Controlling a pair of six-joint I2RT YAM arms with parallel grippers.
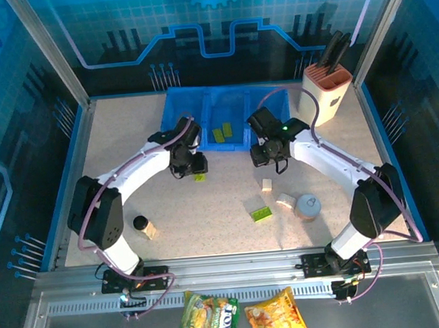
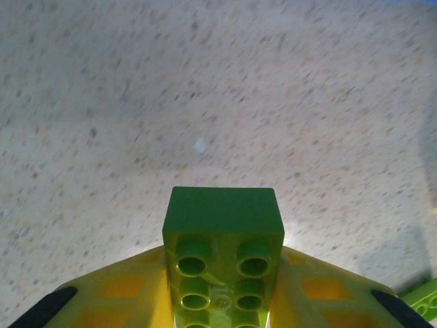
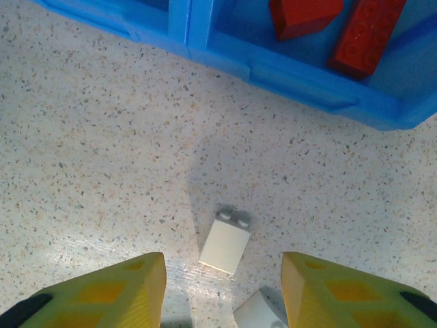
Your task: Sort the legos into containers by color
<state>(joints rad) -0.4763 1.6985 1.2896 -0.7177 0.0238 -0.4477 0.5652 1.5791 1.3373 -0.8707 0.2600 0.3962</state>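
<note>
My left gripper [image 1: 191, 166] is shut on a lime green brick [image 2: 223, 239], studs toward the camera, held well above the speckled table in front of the blue tray [image 1: 176, 114]. Two lime bricks [image 1: 222, 132] lie in the tray's middle compartment. The right gripper [image 3: 223, 287] hangs open over a white brick [image 3: 226, 244] lying flat on the table, with a second white brick [image 3: 258, 313] close by its fingers. Two red bricks [image 3: 369, 34] lie in the tray compartment [image 3: 287, 68] beyond it. Another lime brick [image 1: 262, 214] rests on the table nearer the front.
A grey tin can [image 1: 308, 206] stands right of the white bricks. A dark-capped bottle [image 1: 140, 223] with a cream brick [image 1: 149, 230] beside it sits at the front left. The beige knife block [image 1: 326, 87] is at the back right.
</note>
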